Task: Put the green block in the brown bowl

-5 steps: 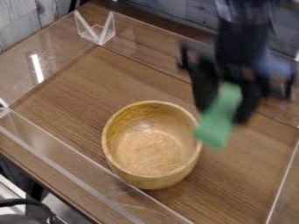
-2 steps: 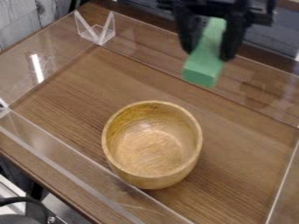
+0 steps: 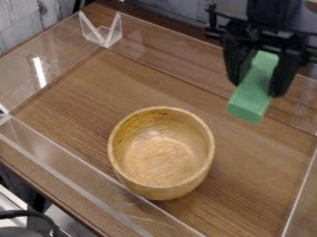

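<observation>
The green block [image 3: 257,89] hangs in the air, upright and slightly tilted, at the upper right of the camera view. My black gripper [image 3: 261,67] is shut on its upper part, one finger on each side. The block's lower end sticks out below the fingers, above the wooden tabletop. The brown bowl [image 3: 161,151] stands empty on the table, below and to the left of the block, apart from it.
Clear acrylic walls [image 3: 74,190] run around the wooden table top [image 3: 111,88]. A small clear plastic stand [image 3: 102,31] sits at the back left corner.
The gripper with the green block rose from beside the bowl's right rim, swung up and left, then moved right and slightly down to its present spot. The bowl stayed put.
</observation>
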`<state>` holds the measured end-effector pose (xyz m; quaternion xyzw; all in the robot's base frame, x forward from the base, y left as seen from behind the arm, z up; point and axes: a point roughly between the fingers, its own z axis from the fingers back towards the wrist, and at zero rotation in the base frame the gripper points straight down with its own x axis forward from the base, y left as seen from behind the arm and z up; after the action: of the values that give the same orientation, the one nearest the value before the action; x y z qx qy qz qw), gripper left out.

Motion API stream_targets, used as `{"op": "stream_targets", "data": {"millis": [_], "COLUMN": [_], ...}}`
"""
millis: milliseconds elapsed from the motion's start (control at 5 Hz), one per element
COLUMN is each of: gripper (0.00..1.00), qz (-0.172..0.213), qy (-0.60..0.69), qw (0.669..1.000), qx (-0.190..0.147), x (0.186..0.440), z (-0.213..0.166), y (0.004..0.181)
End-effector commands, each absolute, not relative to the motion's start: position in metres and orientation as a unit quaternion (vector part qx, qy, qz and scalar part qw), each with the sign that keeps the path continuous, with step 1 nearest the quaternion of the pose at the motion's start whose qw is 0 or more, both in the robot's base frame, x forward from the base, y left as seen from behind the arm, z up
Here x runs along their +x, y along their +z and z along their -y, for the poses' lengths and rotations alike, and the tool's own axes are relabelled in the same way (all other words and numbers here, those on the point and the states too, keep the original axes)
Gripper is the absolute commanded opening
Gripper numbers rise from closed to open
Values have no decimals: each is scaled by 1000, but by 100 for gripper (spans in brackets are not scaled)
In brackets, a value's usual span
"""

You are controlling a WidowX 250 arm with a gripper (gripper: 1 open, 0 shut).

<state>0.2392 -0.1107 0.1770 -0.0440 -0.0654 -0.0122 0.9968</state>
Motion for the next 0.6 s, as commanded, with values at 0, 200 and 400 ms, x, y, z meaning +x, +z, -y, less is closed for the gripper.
{"op": "stream_targets", "data": {"millis": [0,200,400], "gripper": [0,0,0], "qz": [87,94,96], "qy": [-21,-20,-16], "qw": [995,994,994], "qx": [-47,-46,-44], "x": [238,230,221], "z": [119,110,103], "y": [175,176,173]}}
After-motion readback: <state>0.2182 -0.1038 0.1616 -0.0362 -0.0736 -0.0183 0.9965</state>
